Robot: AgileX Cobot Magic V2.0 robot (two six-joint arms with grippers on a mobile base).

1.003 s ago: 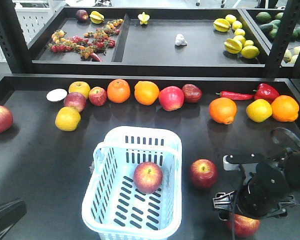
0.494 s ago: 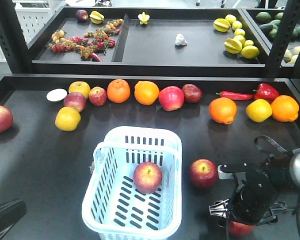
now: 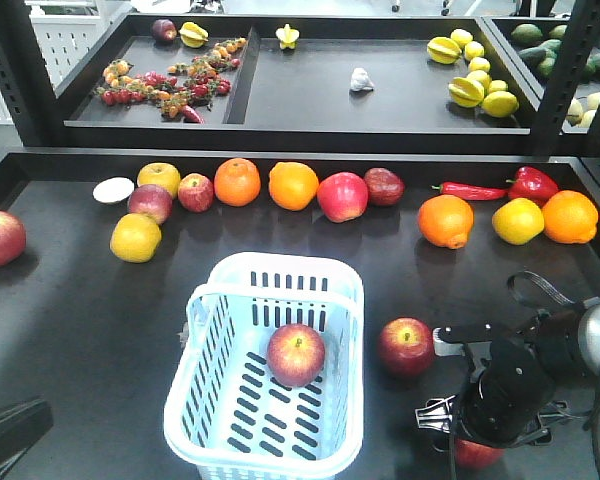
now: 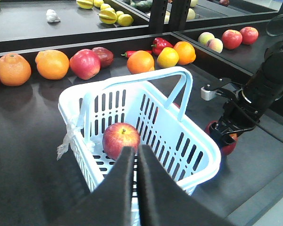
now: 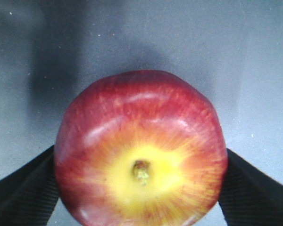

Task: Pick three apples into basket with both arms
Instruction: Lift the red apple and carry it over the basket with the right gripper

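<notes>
At lower right, the right arm (image 3: pixel 525 375) bends down, the right tool (image 3: pixel 475 440) straddling a dull dark-red round apple (image 5: pixel 140 150) on the surface (image 3: pixel 80 330), grip unclear; left tool (image 4: pixel 135 150), pressed together, faces the pale-blue slotted plastic basket (image 3: pixel 345 400).

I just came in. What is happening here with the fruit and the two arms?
A two-armed robot is collecting apples into the basket. One apple already lies inside; a second apple sits on the table just right of it. The right end effector is down over a third apple, fingers on either side, though whether they squeeze it is unclear. The left end effector is shut and empty, hovering by the basket.
</notes>
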